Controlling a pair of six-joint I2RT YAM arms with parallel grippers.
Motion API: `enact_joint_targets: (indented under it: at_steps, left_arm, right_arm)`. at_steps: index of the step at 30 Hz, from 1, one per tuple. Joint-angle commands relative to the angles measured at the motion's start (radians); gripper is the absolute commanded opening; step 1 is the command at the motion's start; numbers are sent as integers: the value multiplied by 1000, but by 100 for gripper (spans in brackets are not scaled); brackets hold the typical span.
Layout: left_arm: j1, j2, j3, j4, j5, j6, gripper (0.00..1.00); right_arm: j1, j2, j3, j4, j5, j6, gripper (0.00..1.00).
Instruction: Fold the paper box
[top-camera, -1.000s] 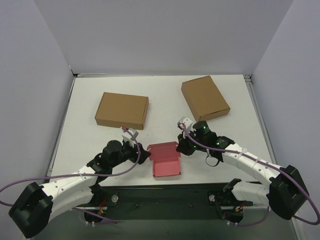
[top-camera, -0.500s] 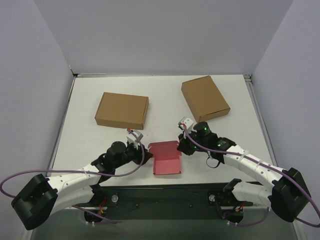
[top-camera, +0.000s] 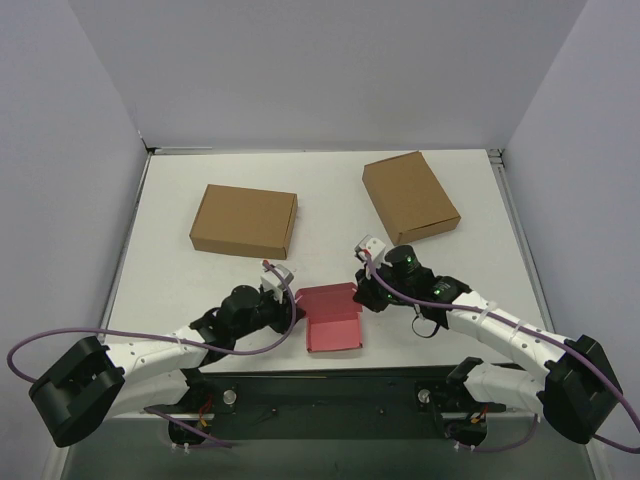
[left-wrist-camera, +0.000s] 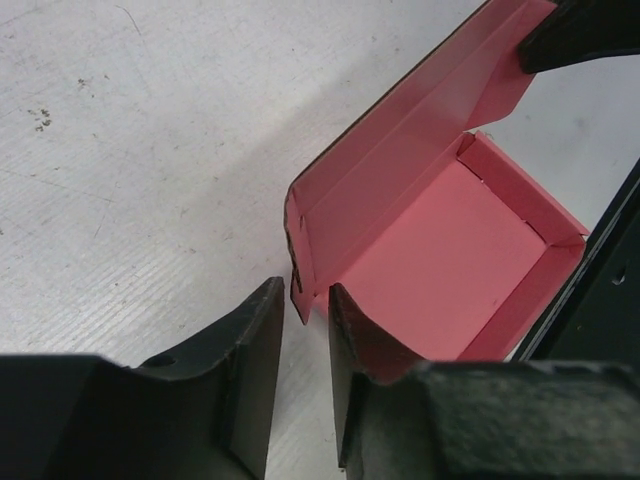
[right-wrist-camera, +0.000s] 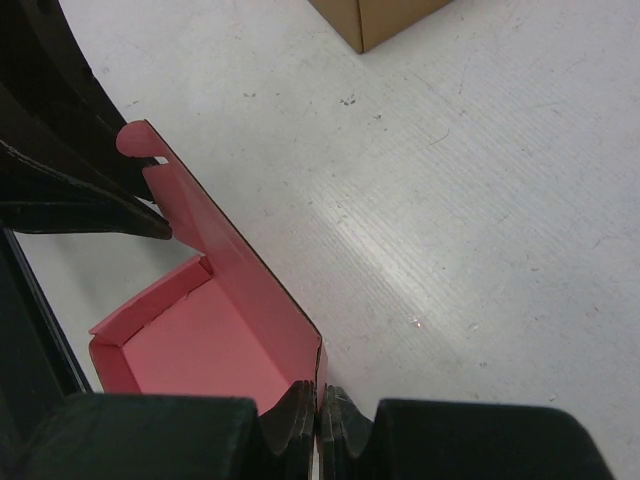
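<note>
Seen from above, the left gripper (left-wrist-camera: 305, 325) and right gripper (right-wrist-camera: 320, 400) have their fingertips hidden under the wrists. The right wrist view's top edge cuts a brown cardboard box (right-wrist-camera: 372, 18) down to one corner.

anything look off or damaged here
Nothing damaged or spilled. The paper box sits lid up, the right gripper pinching its lid edge. Only the right brown box lies askew to the table edges.

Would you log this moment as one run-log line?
paper box: lid raised | left gripper: open, straddling lid corner | right gripper: shut on opposite lid corner
</note>
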Motion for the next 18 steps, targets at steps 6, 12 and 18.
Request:
enact_joint_targets:
  at_steps: [6,12,18]
  left_arm:
    - [-29,40,86,76,-24,22,9]
    - [-74,53,181,-40,-163,32,0]
    - [-104,80,236,-80,-303,-14,0]
  right_arm:
    - [42,-1,0,35,59,-26,0]
    - [148,6,23,50,273,9,0]
    - [280,77,50,134,644,112,0]
